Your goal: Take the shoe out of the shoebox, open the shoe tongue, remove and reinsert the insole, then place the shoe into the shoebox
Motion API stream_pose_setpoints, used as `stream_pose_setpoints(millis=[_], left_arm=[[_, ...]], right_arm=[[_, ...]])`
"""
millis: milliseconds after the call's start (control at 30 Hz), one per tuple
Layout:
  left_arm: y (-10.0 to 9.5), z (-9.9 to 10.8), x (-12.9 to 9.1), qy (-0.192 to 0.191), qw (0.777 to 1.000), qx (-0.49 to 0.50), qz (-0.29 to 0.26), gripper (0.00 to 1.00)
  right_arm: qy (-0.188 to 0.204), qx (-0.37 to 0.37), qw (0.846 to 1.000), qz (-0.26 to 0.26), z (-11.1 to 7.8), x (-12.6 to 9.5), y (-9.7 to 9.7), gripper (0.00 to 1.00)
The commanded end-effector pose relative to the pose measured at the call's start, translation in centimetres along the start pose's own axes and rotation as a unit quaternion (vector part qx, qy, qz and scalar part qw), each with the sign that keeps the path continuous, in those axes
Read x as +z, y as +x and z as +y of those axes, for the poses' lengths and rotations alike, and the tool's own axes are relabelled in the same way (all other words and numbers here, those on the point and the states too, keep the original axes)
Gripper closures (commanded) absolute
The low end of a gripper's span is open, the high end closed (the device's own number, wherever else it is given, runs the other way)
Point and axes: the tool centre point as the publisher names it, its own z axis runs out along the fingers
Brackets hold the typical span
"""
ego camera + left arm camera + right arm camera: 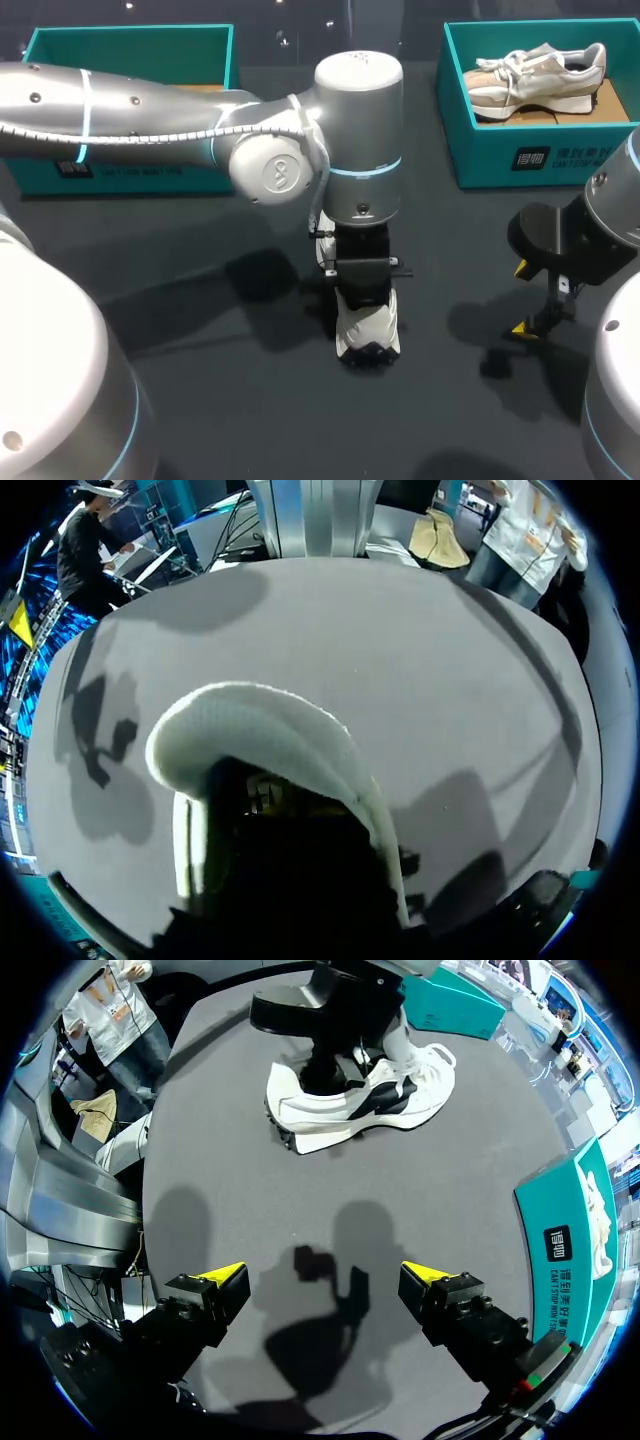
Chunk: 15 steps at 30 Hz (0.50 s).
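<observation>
Left jaws over the white shoe (pixel 368 330) mid-frame, grip I cannot tell; right jaws spread. Tongue-opening comes next, I judge.

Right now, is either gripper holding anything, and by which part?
Right gripper holds nothing. Left gripper sits at the white shoe's opening; a grip cannot be confirmed.
</observation>
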Motion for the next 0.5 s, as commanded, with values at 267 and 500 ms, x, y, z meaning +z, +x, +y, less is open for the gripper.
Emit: stream_pose_setpoints(millis=[267, 500], left_arm=[[0.9, 6.0, 1.6, -0.092, 0.995, -0.032, -0.007, 1.00], [0.2, 3.9, -1.9, -0.088, 0.995, -0.012, -0.034, 1.00]], right_arm=[[0.000, 0.000, 1.000, -0.002, -0.1, 0.0, 0.2, 0.00], [0.000, 0.000, 1.000, -0.002, -0.1, 0.0, 0.2, 0.00]])
